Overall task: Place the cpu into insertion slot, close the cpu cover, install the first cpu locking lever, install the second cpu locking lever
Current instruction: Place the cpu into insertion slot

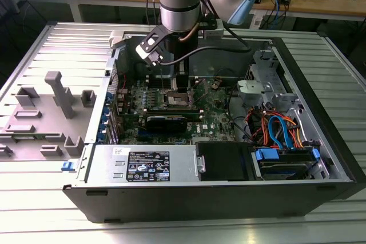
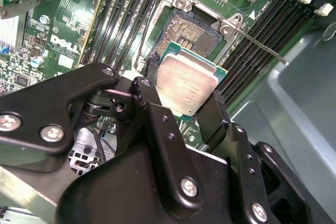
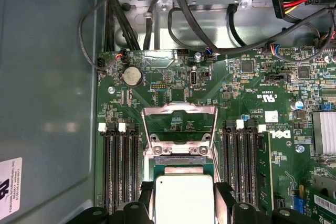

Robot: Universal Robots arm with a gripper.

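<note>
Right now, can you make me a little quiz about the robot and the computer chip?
1. True or false: the gripper holds the cpu.
2. Pick one. The cpu cover is: A) shut flat over the chip, B) lifted open, C) lying outside the case.
3. Fill in: part of the insertion slot has bare pins showing, and the board around it is coloured ____.
Key: 1 true. 2 B. 3 green.
</note>
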